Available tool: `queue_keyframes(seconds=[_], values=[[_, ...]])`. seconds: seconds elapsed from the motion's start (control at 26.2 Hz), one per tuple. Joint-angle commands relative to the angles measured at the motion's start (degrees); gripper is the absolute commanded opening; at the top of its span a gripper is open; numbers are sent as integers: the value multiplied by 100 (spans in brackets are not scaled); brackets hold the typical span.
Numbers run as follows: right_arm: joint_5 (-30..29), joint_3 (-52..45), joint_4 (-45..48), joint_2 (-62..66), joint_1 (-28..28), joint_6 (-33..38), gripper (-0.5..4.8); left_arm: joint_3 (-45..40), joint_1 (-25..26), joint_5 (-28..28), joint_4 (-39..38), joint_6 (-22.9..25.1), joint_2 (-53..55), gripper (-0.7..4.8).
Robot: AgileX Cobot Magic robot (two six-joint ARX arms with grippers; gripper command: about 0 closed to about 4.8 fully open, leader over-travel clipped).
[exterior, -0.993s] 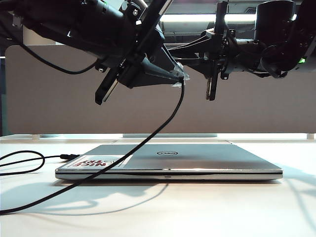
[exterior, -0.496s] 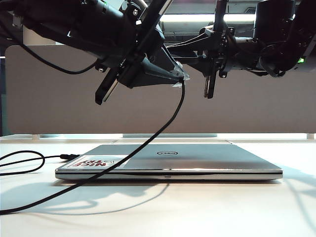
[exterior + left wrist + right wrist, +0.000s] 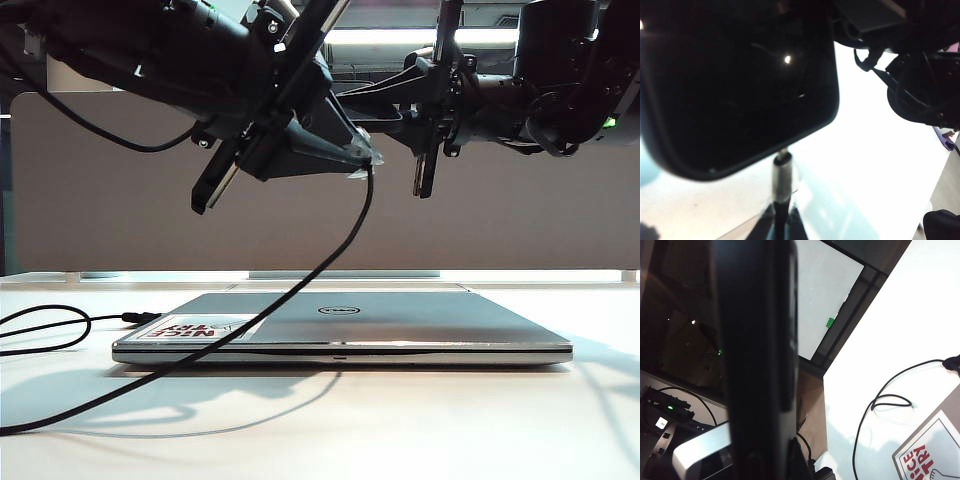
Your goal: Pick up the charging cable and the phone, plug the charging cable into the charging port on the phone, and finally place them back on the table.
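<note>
The black phone (image 3: 427, 180) is held high above the table (image 3: 420, 420), with my right gripper (image 3: 440, 112) shut on it. In the right wrist view the phone (image 3: 755, 340) fills the middle as a dark slab in the right gripper (image 3: 765, 452). My left gripper (image 3: 368, 158) is shut on the charging cable (image 3: 330, 255) just below the phone. The left gripper (image 3: 781, 215) holds the cord just behind the silvery plug (image 3: 782, 175), whose tip meets the phone's (image 3: 735, 85) narrow edge. I cannot tell whether it is in the charging port.
A closed silver laptop (image 3: 380, 320) with a red-and-white sticker (image 3: 190, 327) lies on the table below both grippers. The cable's slack runs down across the laptop's front left and loops on the table (image 3: 885, 402). A grey-brown partition (image 3: 520, 220) stands behind.
</note>
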Motion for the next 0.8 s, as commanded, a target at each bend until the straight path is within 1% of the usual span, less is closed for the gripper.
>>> queue_keyframes(seconds=[0.04, 0.46, 0.57, 0.8], values=[[-122, 33, 105, -46, 11, -59, -1, 15, 140, -63, 205, 17, -31, -7], [-116, 31, 85, -46, 20, -262, -1, 17, 153, -61, 470, -2, -31, -7], [-118, 28, 85, -46, 20, -365, -1, 17, 153, -61, 553, -138, -31, -7], [-120, 22, 83, -46, 44, -393, -1, 17, 153, -61, 599, -149, -31, -7]])
